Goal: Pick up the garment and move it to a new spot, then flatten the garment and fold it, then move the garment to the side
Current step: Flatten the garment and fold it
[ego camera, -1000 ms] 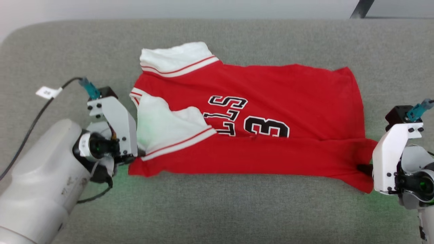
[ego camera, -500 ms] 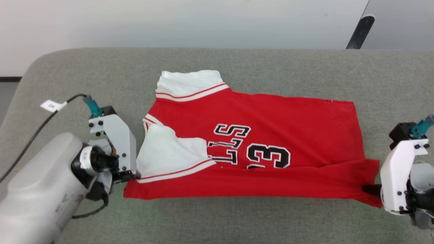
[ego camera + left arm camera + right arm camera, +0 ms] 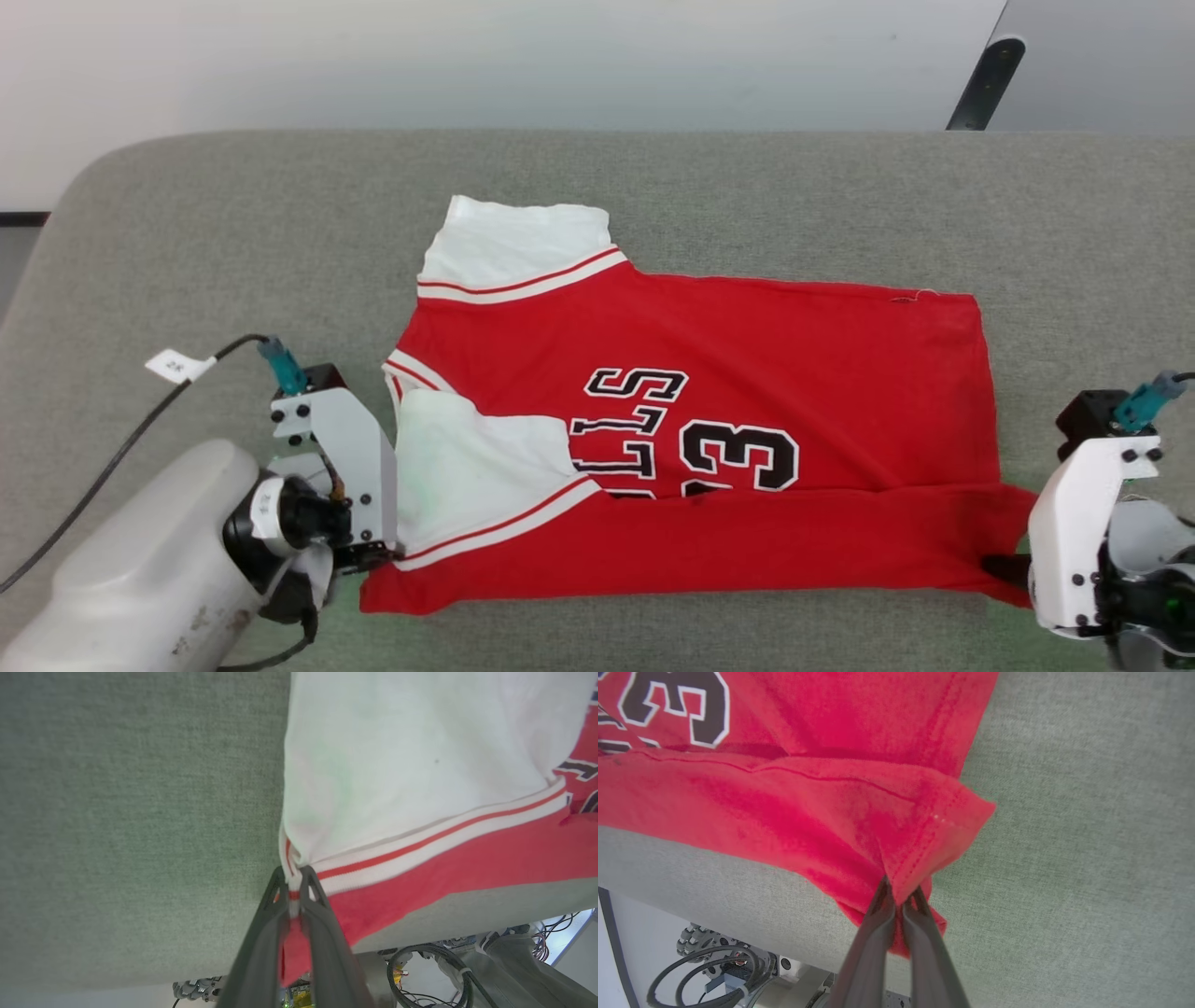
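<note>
Garment [image 3: 747, 355] lies flat in the middle of the grey table [image 3: 215, 243], with its front up. Its near long side looks turned over onto the front, so it hides the bottom of the number [image 3: 738, 455], and one white sleeve [image 3: 467, 467] is tucked in on top. The left gripper [image 3: 378, 558] is pinching the corner by that sleeve. The right gripper [image 3: 1004, 565] is pinching the corner at the other end. Each one is squeezed tight on the cloth. So the first fold seems about half made. The far sleeve [image 3: 518, 247] sticks out. More folding is left, and then the move to the side
</note>
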